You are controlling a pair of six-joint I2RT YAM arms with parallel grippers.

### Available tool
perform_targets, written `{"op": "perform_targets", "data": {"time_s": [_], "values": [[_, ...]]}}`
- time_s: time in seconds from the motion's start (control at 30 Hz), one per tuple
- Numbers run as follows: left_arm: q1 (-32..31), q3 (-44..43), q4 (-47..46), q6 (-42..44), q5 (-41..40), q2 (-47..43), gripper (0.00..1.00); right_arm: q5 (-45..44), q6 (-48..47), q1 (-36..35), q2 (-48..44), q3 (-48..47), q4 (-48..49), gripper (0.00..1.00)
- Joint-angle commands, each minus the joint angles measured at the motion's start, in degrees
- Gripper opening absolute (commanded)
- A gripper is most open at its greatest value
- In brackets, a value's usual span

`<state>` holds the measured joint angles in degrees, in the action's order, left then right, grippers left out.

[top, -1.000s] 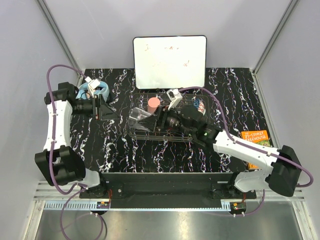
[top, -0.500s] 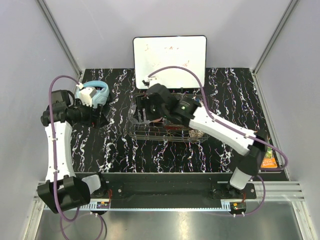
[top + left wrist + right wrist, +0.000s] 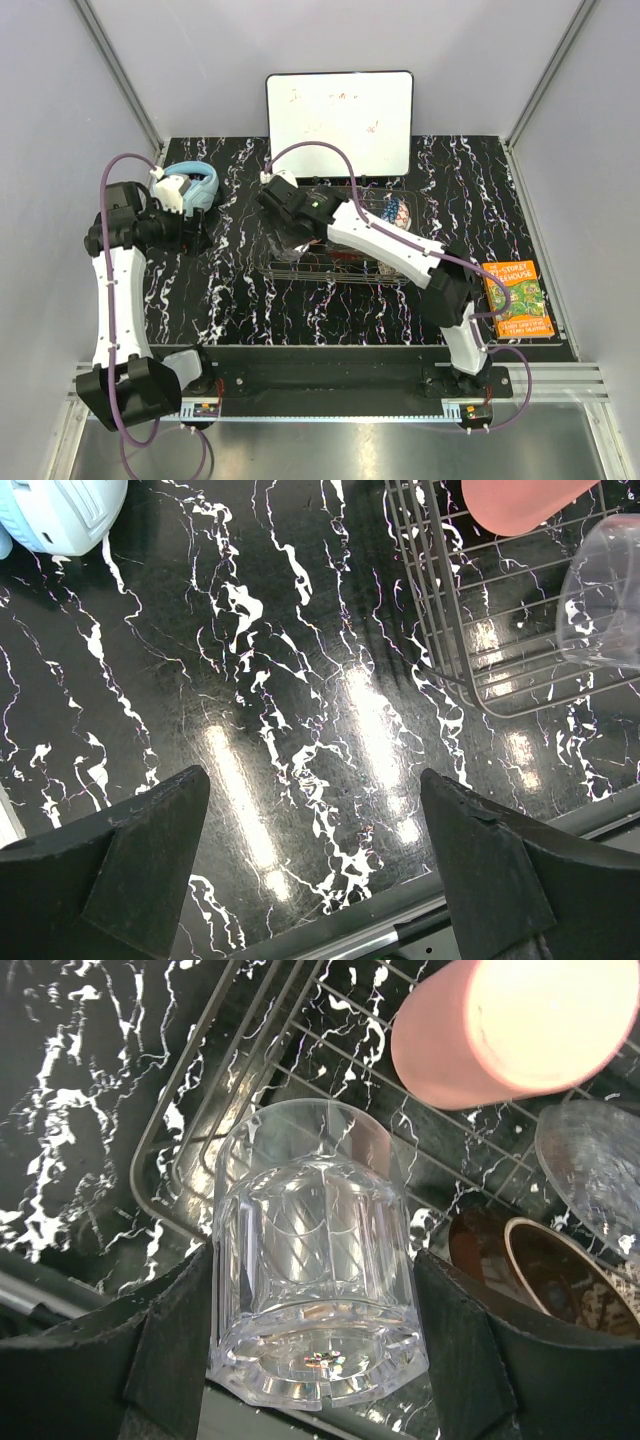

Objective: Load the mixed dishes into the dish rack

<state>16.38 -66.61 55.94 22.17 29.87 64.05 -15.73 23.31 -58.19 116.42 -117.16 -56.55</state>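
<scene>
My right gripper (image 3: 312, 1260) is shut on the clear glass mug (image 3: 315, 1220), a finger on each side and its thick base towards the camera. It holds the mug at the left corner of the dish rack (image 3: 200, 1110). In the rack stand the pink cup (image 3: 510, 1030), the clear glass dish (image 3: 600, 1170) and the beige patterned bowl (image 3: 565, 1280). From above, the right gripper (image 3: 283, 232) is over the left end of the dish rack (image 3: 400, 275), and the blue patterned bowl (image 3: 397, 210) sits at its right end. My left gripper (image 3: 315, 810) is open over bare table, left of the dish rack (image 3: 450, 630).
Light-blue headphones (image 3: 190, 185) lie at the back left, close to the left arm. A whiteboard (image 3: 340, 122) leans on the back wall behind the rack. An orange book (image 3: 512, 297) lies at the right. The table's front rail (image 3: 400, 930) runs in front of the left gripper.
The right arm has swung round and now reaches over the rack from the right to its left end. The left gripper has drawn back to the left and opened wider.
</scene>
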Motion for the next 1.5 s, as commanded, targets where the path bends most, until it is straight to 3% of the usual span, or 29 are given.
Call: {"op": "perform_targets", "data": {"time_s": [0.0, 0.27, 0.77, 0.87, 1.0, 1.07, 1.13, 1.2, 1.23, 1.47], "values": [[0.1, 0.8, -2.0, -0.4, -0.3, -1.7, 0.90, -2.4, -2.5, -0.3, 4.0, -6.6, -2.7, 0.00], [0.1, 2.0, -2.0, 0.7, 0.4, -3.7, 0.90, -0.4, -4.2, 1.5, 12.8, -12.9, -4.9, 0.00], [0.2, 3.7, -2.1, 1.1, 1.3, -4.1, 0.90, 3.1, -5.9, 3.8, 18.2, -14.4, -6.7, 0.00], [0.2, 4.1, -2.2, 1.5, 1.2, -4.1, 0.90, 3.9, -6.0, 3.8, 19.4, -15.1, -6.9, 0.13], [0.2, 4.5, -2.2, 1.4, 1.2, -4.6, 0.90, 4.7, -6.3, 3.9, 20.4, -15.8, -7.0, 0.41], [0.1, 4.6, -2.4, 1.4, 1.7, -5.1, 0.89, 4.6, -6.5, 3.9, 20.6, -16.0, -7.0, 0.50], [0.2, 4.8, -2.5, 1.4, 1.7, -5.4, 0.89, 4.7, -6.6, 3.8, 20.4, -16.3, -6.9, 0.71], [0.2, 4.9, -2.7, 1.4, 1.6, -5.9, 0.89, 4.6, -6.7, 3.9, 20.2, -16.4, -6.9, 0.85], [0.2, 4.8, -2.7, 1.4, 1.7, -5.9, 0.89, 4.7, -6.6, 3.9, 19.7, -16.4, -6.9, 1.00], [0.2, 5.0, -2.7, 1.3, 1.9, -5.5, 0.89, 4.6, -6.4, 3.4, 16.7, -15.4, -7.0, 1.00]]}}
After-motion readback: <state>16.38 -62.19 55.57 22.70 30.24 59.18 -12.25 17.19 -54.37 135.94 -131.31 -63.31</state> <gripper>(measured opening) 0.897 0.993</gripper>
